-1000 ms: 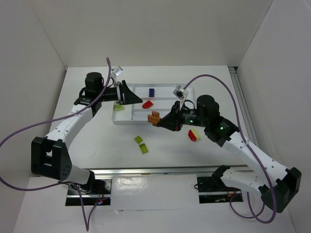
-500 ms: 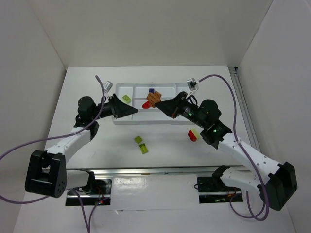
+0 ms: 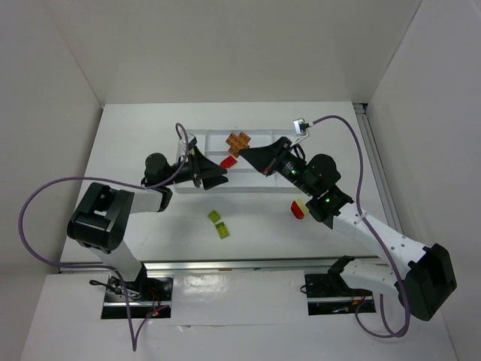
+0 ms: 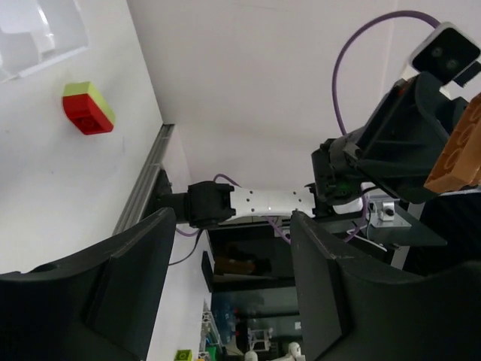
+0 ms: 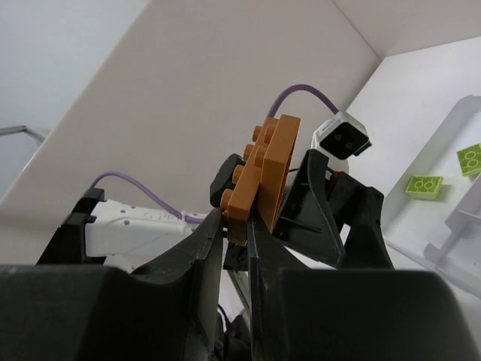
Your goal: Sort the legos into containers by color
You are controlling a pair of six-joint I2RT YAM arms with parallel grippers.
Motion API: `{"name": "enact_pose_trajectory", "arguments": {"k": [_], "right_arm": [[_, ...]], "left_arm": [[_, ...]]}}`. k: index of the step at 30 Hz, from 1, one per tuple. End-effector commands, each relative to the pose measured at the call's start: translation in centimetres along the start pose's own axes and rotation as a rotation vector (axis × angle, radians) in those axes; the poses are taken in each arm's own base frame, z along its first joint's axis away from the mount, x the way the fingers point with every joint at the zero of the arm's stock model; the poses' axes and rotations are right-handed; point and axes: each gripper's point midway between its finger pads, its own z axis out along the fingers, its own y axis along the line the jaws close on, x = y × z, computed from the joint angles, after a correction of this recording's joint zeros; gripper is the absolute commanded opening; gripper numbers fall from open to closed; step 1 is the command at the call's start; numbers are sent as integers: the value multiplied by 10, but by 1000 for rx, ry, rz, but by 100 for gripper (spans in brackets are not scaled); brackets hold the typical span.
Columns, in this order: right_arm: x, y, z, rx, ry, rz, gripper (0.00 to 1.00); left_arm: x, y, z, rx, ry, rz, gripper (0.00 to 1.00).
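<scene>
My right gripper (image 3: 244,150) is shut on an orange lego (image 3: 239,141) and holds it in the air above the back of the white tray (image 3: 252,189). In the right wrist view the orange lego (image 5: 267,169) stands upright between the fingers. A red lego (image 3: 228,162) lies in the tray. Two yellow-green legos (image 5: 425,184) lie in a tray section (image 5: 451,128). My left gripper (image 3: 220,177) is open and empty, high over the tray's left part, pointing right. A red and yellow-green lego (image 3: 299,209) and two yellow-green legos (image 3: 219,223) lie on the table.
The left wrist view shows the open jaws (image 4: 233,218), the red and yellow-green lego (image 4: 89,109) on the table, a tray corner (image 4: 37,37) and the right gripper with the orange lego (image 4: 458,150). A metal rail (image 3: 368,150) runs along the table's right edge.
My right gripper lifted the orange lego from the tray's front edge up and back over the tray. My left arm folded down and its gripper swung right, leaving a yellow-green lego in the tray.
</scene>
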Motion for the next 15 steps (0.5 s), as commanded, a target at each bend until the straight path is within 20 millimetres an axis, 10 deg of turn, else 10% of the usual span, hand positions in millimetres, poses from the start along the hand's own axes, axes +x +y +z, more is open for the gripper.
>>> {"name": "enact_pose_trajectory", "arguments": {"k": [1, 15], "right_arm": [[-18, 14, 2, -56, -71, -14, 12], [-5, -5, -8, 7, -51, 9, 12]], "left_arm": [[19, -99, -3, 361, 19, 560, 73], [15, -123, -1, 406, 16, 631, 71]]}}
